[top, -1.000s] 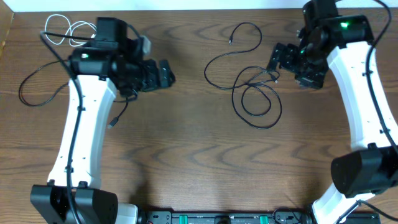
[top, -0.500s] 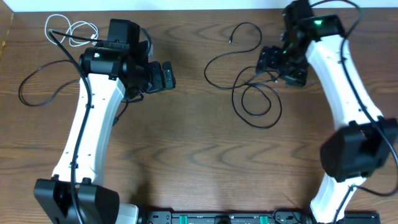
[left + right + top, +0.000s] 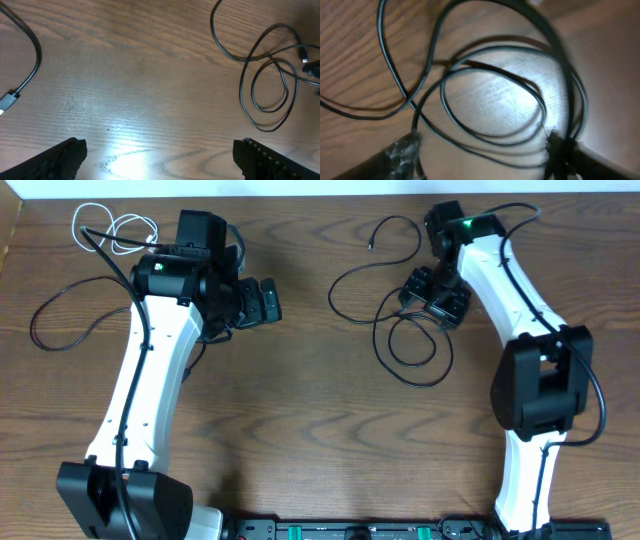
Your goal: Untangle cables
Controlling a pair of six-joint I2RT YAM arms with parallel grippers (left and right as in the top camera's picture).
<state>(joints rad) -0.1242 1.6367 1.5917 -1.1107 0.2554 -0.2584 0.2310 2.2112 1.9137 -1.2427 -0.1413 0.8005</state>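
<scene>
Patience is what this grab needs. The right pincer (image 3: 482, 146) hangs low over the knot of black cables (image 3: 405, 330), its jaws apart, with several crossing strands lying between them and nothing pinched yet. I want only one strand, ideally an outer loop. So I judge it best to nudge sideways until a single line sits between the fingers (image 3: 402, 150), then close and lift gently so the rest slides free instead of dragging along.

The right arm (image 3: 510, 280) reaches far forward from its base, wrist bent down over the top of the tangle. The left pincer (image 3: 160, 150) is spread wide and empty above bare table (image 3: 125, 75). The left arm (image 3: 150, 370) is stretched forward and turned inward, well apart from the knot. The white cable (image 3: 115, 225) lies coiled in the far left corner, and one more black cable (image 3: 36, 325) curves alone beside it.
</scene>
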